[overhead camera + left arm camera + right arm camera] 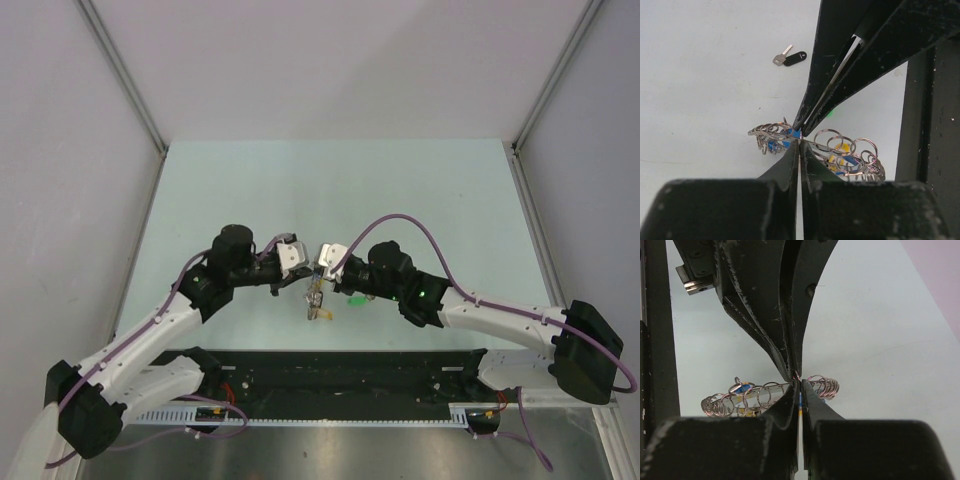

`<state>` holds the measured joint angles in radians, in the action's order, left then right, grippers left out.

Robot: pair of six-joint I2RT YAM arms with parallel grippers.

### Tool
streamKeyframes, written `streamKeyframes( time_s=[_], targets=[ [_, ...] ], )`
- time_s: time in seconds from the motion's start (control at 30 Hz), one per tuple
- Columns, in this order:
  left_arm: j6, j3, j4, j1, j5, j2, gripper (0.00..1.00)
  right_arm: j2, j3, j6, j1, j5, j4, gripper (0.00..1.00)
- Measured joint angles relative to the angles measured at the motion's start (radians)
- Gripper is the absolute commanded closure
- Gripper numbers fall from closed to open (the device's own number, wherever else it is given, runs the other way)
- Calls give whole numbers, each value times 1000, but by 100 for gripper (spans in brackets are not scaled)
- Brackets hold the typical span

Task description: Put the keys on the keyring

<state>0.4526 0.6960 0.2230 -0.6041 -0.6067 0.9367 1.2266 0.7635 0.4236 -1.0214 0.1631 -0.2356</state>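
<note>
The keyring (318, 304) hangs above the table's middle, pinched between both grippers. My left gripper (308, 278) is shut on the ring's edge (771, 131), its tips (800, 144) meeting at the band. Straight across, my right gripper (323, 281) is also shut on the ring (775, 390), tip to tip (799, 385) with the left fingers (785, 340). Keys with blue (772, 146) and yellow (841, 149) heads hang among the wire loops. A black-headed key (794, 58) lies loose on the table. A green-headed key (354, 300) lies just right of the grippers.
A black rail (350, 365) runs along the table's near edge between the arm bases. Grey walls and metal posts (125, 80) close in the pale green table (400, 190) at the back and sides.
</note>
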Motion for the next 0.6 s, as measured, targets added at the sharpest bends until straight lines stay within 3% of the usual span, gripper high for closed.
streamKeyframes(
  time_s=[0.07,0.1,0.17,0.2,0.3,0.6],
  targets=[
    [-1,0,-1,0,0,0,100,0,0,0,0,0,0,100],
    [-3,0,-2,0,0,0,100,0,0,0,0,0,0,88],
    [-8,0,-5,0,0,0,100,-2,0,-6,0,-1,0,75],
    [-14,-1,-11,0,1,0,100,-4,0,-10,1,-1,0,62],
    [-48,-34,-66,0,-3,-8,100,-29,0,-40,14,7,-2,46],
    [-175,-119,-208,0,-39,-11,99,-168,14,-200,211,-3,28,41]
  ],
)
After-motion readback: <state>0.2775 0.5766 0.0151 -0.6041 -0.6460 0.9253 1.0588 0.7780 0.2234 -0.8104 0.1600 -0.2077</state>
